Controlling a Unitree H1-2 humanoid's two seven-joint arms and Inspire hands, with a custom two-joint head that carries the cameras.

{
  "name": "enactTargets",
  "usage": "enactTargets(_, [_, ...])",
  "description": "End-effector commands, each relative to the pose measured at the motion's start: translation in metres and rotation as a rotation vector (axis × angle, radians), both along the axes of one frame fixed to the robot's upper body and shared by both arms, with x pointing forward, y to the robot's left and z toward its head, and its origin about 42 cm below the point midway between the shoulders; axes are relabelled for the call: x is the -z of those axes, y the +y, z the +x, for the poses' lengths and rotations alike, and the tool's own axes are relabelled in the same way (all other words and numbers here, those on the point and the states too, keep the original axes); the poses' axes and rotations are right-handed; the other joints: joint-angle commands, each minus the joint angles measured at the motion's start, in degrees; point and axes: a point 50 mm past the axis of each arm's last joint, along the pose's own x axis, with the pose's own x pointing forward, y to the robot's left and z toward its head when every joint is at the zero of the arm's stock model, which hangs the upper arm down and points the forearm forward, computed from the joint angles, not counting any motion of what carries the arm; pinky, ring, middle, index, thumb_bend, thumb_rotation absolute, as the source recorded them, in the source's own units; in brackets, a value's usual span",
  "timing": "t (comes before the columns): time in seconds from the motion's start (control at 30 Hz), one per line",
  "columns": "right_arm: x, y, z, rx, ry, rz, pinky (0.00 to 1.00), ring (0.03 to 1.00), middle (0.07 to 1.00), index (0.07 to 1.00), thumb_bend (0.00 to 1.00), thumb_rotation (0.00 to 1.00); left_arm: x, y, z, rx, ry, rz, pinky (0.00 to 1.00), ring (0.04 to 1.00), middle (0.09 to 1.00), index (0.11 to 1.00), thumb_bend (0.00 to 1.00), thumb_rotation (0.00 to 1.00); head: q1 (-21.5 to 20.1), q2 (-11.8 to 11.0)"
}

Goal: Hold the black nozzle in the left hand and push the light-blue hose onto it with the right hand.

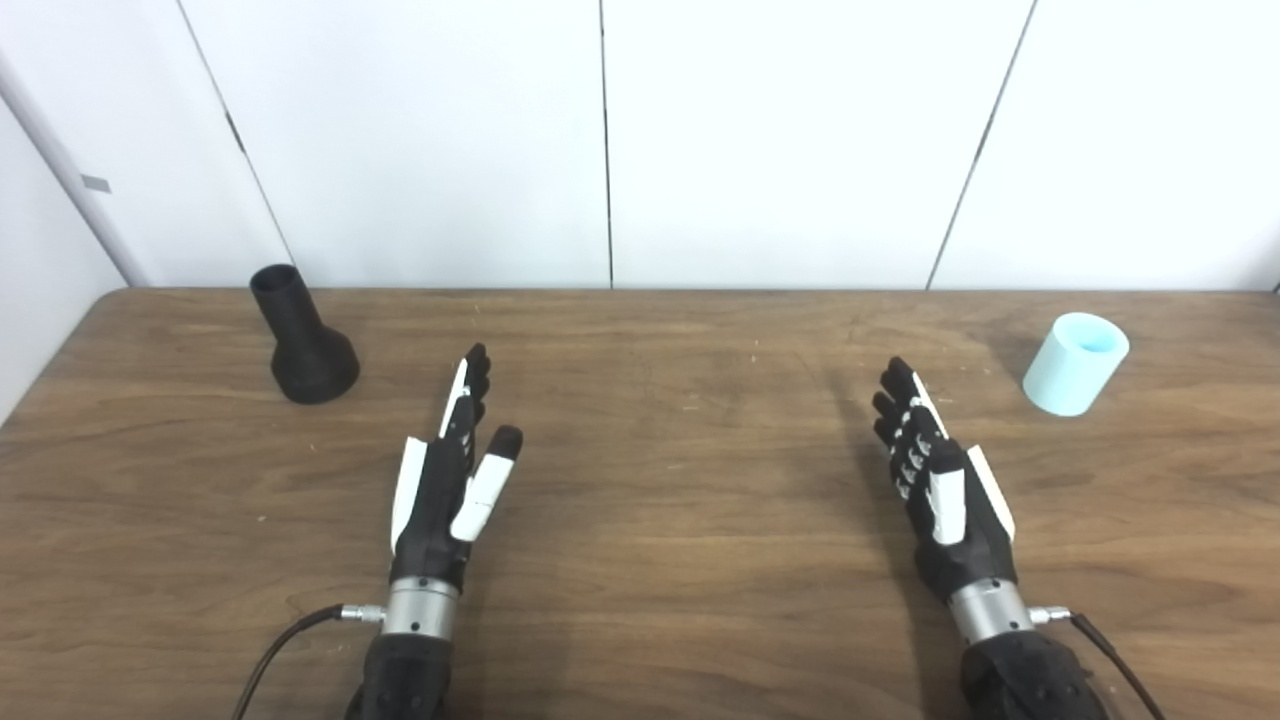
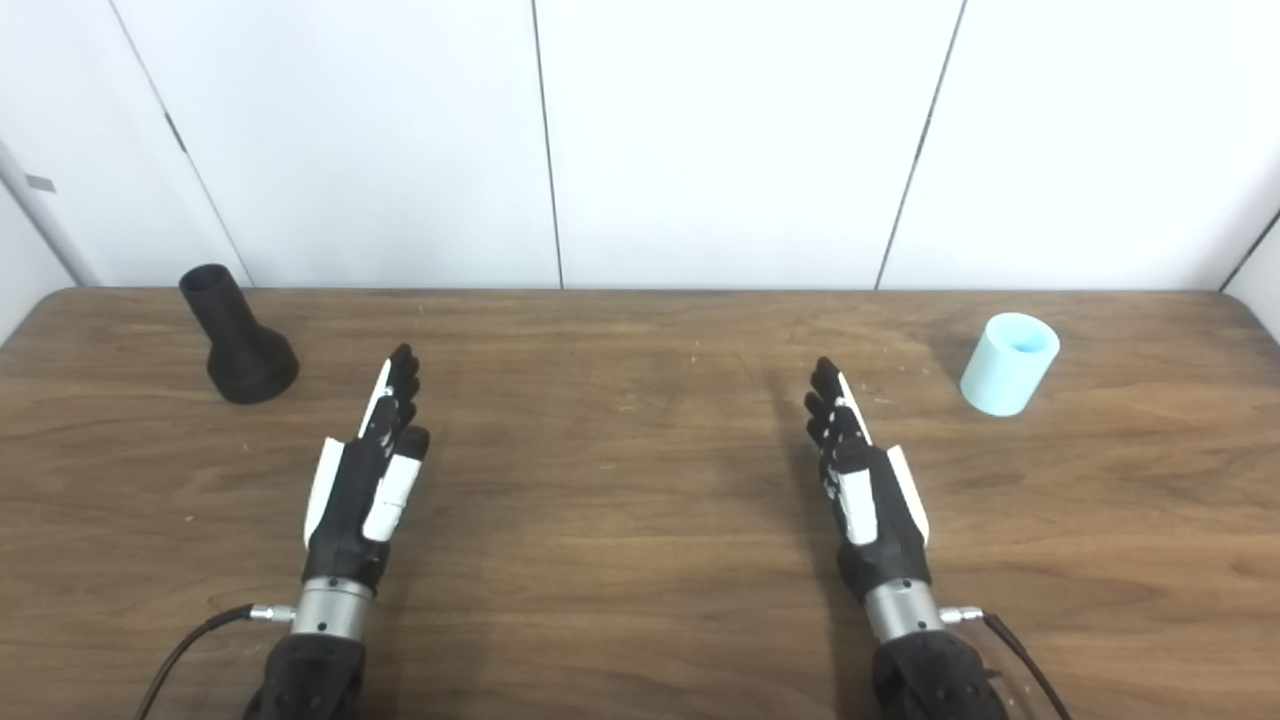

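Observation:
A black nozzle (image 1: 303,338) stands on its wide base at the table's far left, narrow mouth up and leaning a little left. A short light-blue hose piece (image 1: 1075,363), a hollow cylinder, stands at the far right with its opening up. My left hand (image 1: 450,478) hovers over the near-left table, fingers stretched forward and apart, holding nothing; the nozzle lies beyond it to the left. My right hand (image 1: 935,480) is likewise flat and open at the near right, with the hose beyond it to the right.
The wooden table (image 1: 680,480) runs up to a white panelled wall (image 1: 800,140) at the back. Its left far corner is rounded. A cable leaves each wrist toward the picture's bottom edge.

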Motion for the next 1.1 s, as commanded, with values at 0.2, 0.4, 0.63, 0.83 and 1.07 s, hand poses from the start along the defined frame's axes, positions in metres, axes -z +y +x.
enactTargets(0.2, [-0.0165,0.0068,0.0066,-0.035,-0.085,0.039,1.0,1.0,1.0,1.0,0.82,1.0,-0.0079,0.0018,0.0028,0.031,-0.027,-0.01,1.0,1.0,1.0,1.0,1.0,0.98,-0.23,0.15])
enactTargets(0.4, [-0.0152,0.0015,0.0076,-0.028,-0.101,0.044,1.0,1.0,1.0,1.0,0.81,1.0,-0.0076,0.0025,0.003,0.043,-0.015,-0.022,1.0,1.0,1.0,1.0,1.0,0.98,-0.27,0.02])
enactTargets(0.63, [-0.0151,0.0038,0.0061,-0.012,-0.123,0.031,1.0,1.0,1.0,1.0,0.83,1.0,-0.0081,0.0043,0.0023,0.052,-0.007,-0.05,1.0,1.0,1.0,1.0,1.0,0.98,-0.32,0.1])
enactTargets(0.83, [-0.0135,0.0022,0.0072,-0.009,-0.128,0.018,1.0,1.0,1.0,1.0,0.83,1.0,-0.0074,0.0037,0.0019,0.058,-0.002,-0.074,1.0,1.0,1.0,0.991,1.0,0.98,-0.33,0.12])
enactTargets(1.07, [-0.0145,0.003,0.0062,-0.005,-0.13,0.012,1.0,1.0,1.0,1.0,0.83,1.0,-0.0063,0.0033,0.0024,0.056,0.001,-0.09,1.0,1.0,1.0,0.991,0.99,0.98,-0.29,0.06])
